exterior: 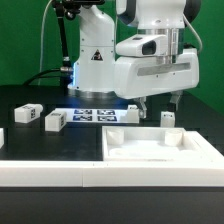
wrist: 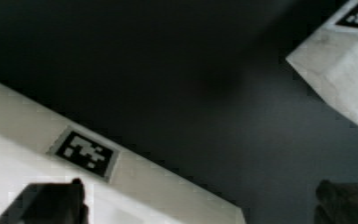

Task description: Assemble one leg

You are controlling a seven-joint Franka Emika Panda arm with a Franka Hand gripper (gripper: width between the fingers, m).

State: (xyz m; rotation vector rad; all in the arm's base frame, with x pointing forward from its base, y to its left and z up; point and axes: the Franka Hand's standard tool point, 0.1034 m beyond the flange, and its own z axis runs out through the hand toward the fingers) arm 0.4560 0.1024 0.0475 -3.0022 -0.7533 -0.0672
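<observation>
The leg [exterior: 168,118] lies on its side on the black table [exterior: 60,140], just beyond the far rim of the white tray-like piece [exterior: 150,131], toward the table edge at the exterior view's right. It looks apart from the rim, though the angle does not settle that. Lying flat leaves its side faces free for fingers coming down from above, which is probably why this block is the likely one to take.

The gripper [exterior: 158,105] hangs above the table near the leg. Its jaws are spread wide with nothing between them, as the wrist view confirms: the two dark fingers [wrist: 51,200] sit far apart, the left one over a white part. It is empty and clear of every part.

Two more small white blocks [exterior: 25,113] [exterior: 55,121] lie toward the table edge at the exterior view's left, well apart from the gripper. The marker board [exterior: 95,114] lies flat between them and the arm, nearer the far edge.

The tray-like piece rests toward the near edge, open side up, a sensible pose if a leg is to be fitted at a corner. The wrist view also shows a white surface with a marker tag [wrist: 87,152]; which part that is, I cannot tell.

My judgement: the grasp is not yet made, and the next move calls for centring over the leg before descending.
</observation>
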